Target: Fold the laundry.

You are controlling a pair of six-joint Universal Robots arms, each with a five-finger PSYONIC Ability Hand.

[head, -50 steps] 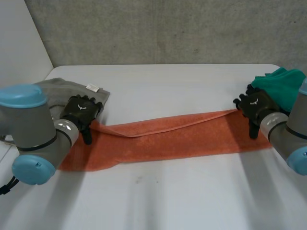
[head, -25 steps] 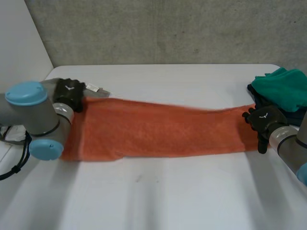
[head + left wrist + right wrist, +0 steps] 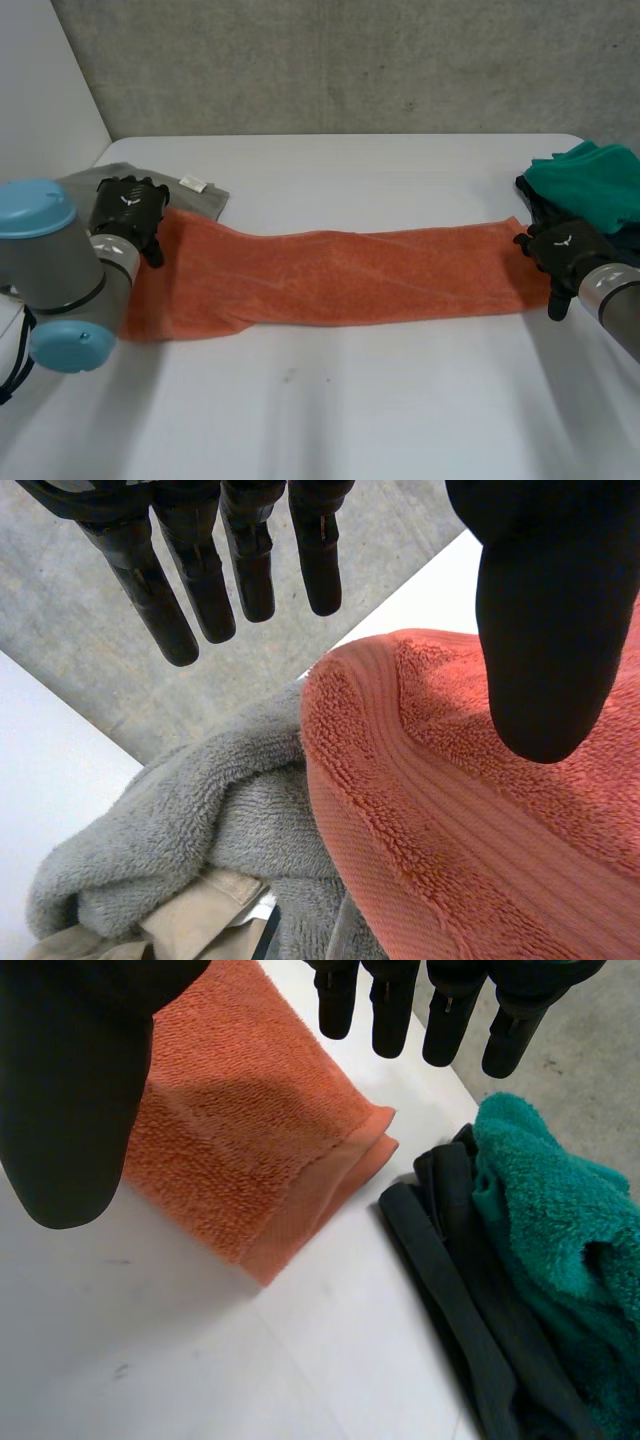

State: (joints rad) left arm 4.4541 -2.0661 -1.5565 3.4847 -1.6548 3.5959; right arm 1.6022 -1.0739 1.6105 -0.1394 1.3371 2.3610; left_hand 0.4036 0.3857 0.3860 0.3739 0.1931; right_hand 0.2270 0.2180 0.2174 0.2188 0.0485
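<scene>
Orange towel (image 3: 340,275) lies in 2 layers, stretched left to right across the white table (image 3: 350,400). The left hand (image 3: 125,212) hovers over its left end beside a grey towel (image 3: 203,196), fingers straight and wide, holding nothing. The right hand (image 3: 565,250) is over the right end near a green cloth (image 3: 590,180), also wide.

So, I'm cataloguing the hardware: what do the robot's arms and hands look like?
The left arm and right arm are grey tubes with round light-blue caps. The left hand and right hand are black, each with a small white emblem on its back.
</scene>
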